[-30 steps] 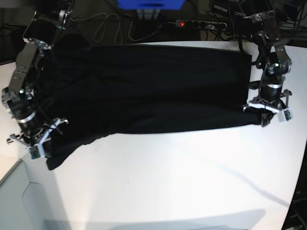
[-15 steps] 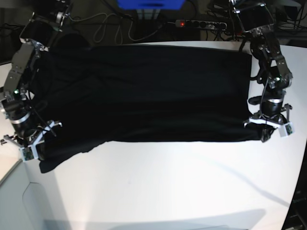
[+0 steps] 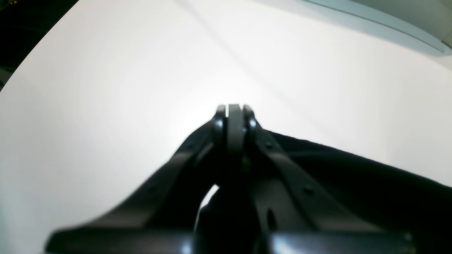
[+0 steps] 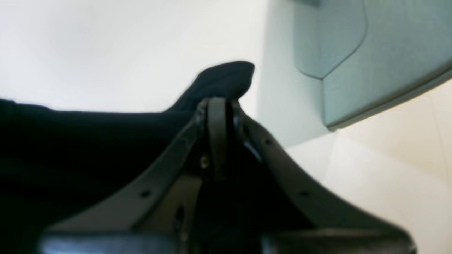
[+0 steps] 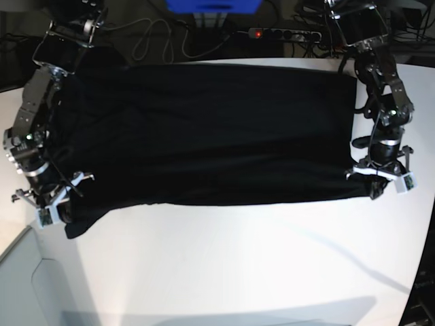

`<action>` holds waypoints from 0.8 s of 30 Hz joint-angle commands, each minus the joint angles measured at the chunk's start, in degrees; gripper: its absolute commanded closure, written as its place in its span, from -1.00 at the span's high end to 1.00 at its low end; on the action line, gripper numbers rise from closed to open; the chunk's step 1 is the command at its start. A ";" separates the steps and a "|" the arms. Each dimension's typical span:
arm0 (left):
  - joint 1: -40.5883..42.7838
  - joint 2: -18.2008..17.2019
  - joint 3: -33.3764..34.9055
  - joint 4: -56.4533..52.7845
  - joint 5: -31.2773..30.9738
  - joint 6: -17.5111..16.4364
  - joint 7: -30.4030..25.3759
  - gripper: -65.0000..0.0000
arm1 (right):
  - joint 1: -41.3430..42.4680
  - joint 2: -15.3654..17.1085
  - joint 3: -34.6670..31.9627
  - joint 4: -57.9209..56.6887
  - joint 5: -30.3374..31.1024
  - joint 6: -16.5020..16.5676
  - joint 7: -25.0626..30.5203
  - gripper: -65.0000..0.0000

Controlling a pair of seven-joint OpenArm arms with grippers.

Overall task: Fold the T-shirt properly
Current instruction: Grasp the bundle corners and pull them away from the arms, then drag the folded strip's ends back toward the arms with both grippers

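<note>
Black T-shirt (image 5: 204, 129) held up over the white surface (image 5: 238, 258) by its near edge, which is pulled straighter than a moment ago.
Left hand (image 5: 380, 178) and right hand (image 5: 51, 204) both pinched tight on its near corners; ready for folding over.

I can read no text, label, brand, number or sign anywhere around my jaws.

You've got a white table (image 5: 238, 265) under bright glare, a power strip (image 5: 285, 33) with a red light behind it, tangled cables (image 5: 146, 37), a blue box (image 5: 214, 5), a grey-green box-like thing at lower left.
</note>
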 commanded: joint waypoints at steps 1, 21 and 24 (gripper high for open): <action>-0.80 -0.66 -0.26 0.85 -0.27 -0.06 -1.59 -1.00 | 0.25 0.87 0.30 1.59 0.45 0.43 1.45 -1.00; 8.35 -0.40 -0.35 0.50 -0.36 -0.06 -6.07 -1.00 | -22.34 -1.07 7.34 18.82 0.45 0.43 1.54 -1.00; 10.81 -0.40 -0.26 0.76 -0.36 -0.06 -7.04 -1.00 | -26.12 -1.24 7.25 18.82 0.45 0.43 1.54 -1.00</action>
